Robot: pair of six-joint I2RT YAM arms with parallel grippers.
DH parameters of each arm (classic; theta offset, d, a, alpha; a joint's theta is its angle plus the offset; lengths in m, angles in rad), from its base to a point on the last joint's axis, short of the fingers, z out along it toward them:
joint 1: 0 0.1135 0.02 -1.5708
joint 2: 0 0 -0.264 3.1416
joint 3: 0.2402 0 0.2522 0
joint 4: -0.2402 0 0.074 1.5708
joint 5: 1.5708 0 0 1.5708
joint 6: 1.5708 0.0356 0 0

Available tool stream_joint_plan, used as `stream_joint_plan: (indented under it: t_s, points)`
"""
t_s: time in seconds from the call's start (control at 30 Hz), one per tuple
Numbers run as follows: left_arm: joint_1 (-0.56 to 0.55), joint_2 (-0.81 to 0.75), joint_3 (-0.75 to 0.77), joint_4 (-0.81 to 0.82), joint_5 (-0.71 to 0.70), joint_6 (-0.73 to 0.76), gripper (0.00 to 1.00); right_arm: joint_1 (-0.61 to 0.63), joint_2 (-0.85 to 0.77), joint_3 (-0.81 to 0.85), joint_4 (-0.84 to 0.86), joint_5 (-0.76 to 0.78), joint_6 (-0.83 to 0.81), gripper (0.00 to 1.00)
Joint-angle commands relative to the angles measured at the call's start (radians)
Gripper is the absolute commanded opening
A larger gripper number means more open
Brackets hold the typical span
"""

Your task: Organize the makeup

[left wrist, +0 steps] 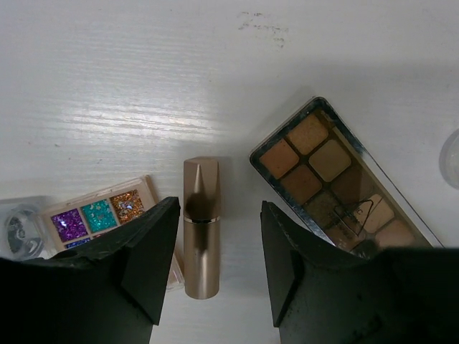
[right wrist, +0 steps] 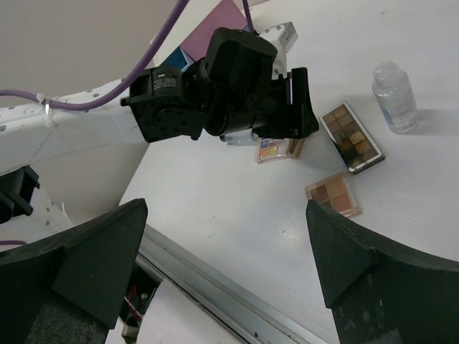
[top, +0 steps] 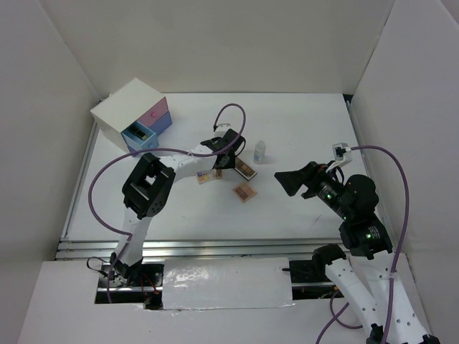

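Note:
A rose-gold lipstick tube [left wrist: 201,229] lies on the white table. My left gripper [left wrist: 219,269] is open and straddles it, one finger on each side, not touching. A multicoloured eyeshadow palette [left wrist: 107,215] lies to its left and a long brown palette [left wrist: 337,179] to its right. In the top view the left gripper [top: 228,159] hangs over this cluster, with a small tan palette [top: 244,191] and a small clear bottle [top: 259,151] nearby. My right gripper [top: 284,183] is open and empty, raised to the right of the makeup. The compact is out of view.
A white box [top: 133,115] with pink and blue drawers stands at the back left, its lower blue drawer [top: 140,136] pulled open. A metal rail [right wrist: 215,287] runs along the table's near edge. White walls enclose the table on three sides.

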Motion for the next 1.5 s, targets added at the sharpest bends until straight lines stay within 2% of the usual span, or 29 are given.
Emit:
stream_joint_plan:
  t_s: [0.0, 0.17, 0.2, 0.23, 0.33, 0.37, 0.47, 0.63, 0.73, 0.87, 1.07, 1.1, 1.27, 1.47]
  points:
    - [0.001, 0.03, 0.008, 0.018, 0.007, -0.02, 0.61, 0.0, -0.006, -0.003, 0.03, -0.005, -0.008, 1.0]
    - [0.001, 0.034, -0.021, 0.033, 0.001, -0.032, 0.61, 0.0, -0.006, -0.006, 0.027, -0.002, -0.014, 1.0]
    - [0.002, 0.034, -0.02, 0.032, 0.001, -0.034, 0.56, -0.002, -0.006, -0.008, 0.029, -0.001, -0.016, 1.0]
    - [0.001, 0.036, -0.02, 0.032, 0.001, -0.034, 0.56, -0.002, -0.006, -0.008, 0.029, -0.001, -0.014, 1.0]
    - [0.002, 0.028, -0.024, 0.035, 0.007, -0.031, 0.31, 0.0, -0.003, -0.011, 0.033, -0.002, -0.014, 1.0]
    - [0.002, 0.024, -0.023, 0.033, 0.008, -0.032, 0.2, 0.0, -0.004, -0.012, 0.033, -0.002, -0.011, 1.0]
    - [0.001, 0.001, -0.024, 0.027, 0.014, -0.037, 0.07, 0.0, -0.004, -0.011, 0.032, -0.002, -0.012, 1.0]
    - [0.001, -0.119, -0.083, 0.075, 0.05, -0.043, 0.0, 0.0, -0.004, -0.006, 0.027, 0.004, -0.014, 1.0]
    - [0.002, -0.229, -0.086, 0.057, 0.022, -0.06, 0.0, 0.0, -0.001, -0.006, 0.03, -0.001, -0.014, 1.0]
    - [0.042, -0.349, -0.043, -0.019, -0.105, -0.065, 0.0, -0.002, -0.001, -0.005, 0.029, -0.001, -0.014, 1.0]
    - [0.301, -0.404, 0.043, -0.249, -0.159, -0.164, 0.0, 0.0, -0.003, -0.014, 0.035, -0.004, -0.011, 1.0]
    - [0.362, -0.415, 0.025, -0.247, -0.157, -0.169, 0.0, -0.002, 0.0, -0.012, 0.044, -0.005, -0.009, 1.0]
    - [0.516, -0.444, -0.03, -0.215, -0.105, -0.12, 0.0, -0.002, 0.02, -0.006, 0.049, -0.019, -0.011, 1.0]
    - [0.601, -0.446, -0.104, -0.166, -0.039, -0.108, 0.0, -0.002, 0.033, 0.001, 0.036, -0.015, -0.029, 1.0]
